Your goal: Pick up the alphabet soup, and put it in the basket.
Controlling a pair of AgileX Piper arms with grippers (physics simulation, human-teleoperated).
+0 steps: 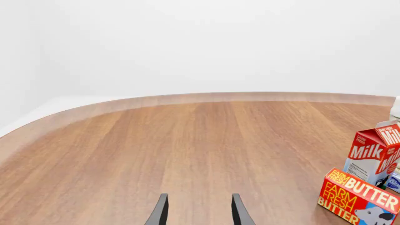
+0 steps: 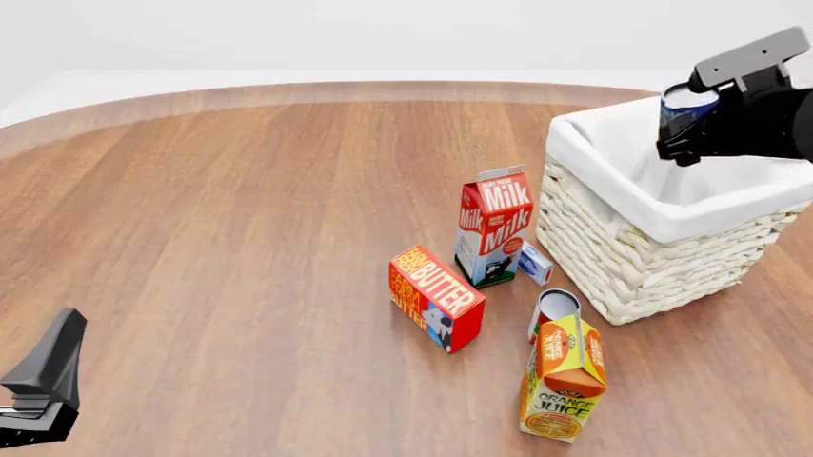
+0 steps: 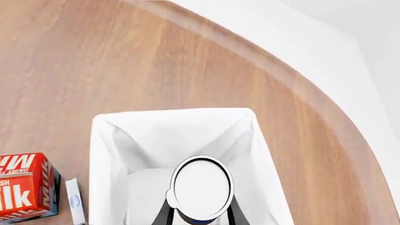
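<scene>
Holding the alphabet soup (image 3: 201, 188) above the basket (image 3: 103, 140), right gripper (image 3: 198, 213) jaws clamping it; left gripper (image 1: 198, 211) hanging over the tabletop (image 1: 156, 150), jaws parted, gripping nothing.

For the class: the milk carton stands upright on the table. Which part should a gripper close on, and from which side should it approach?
Grip the milk carton across its flat upper side walls, below the gabled top, coming from above or from the open left: the butter box sits in front and the basket stands close on its right.
</scene>
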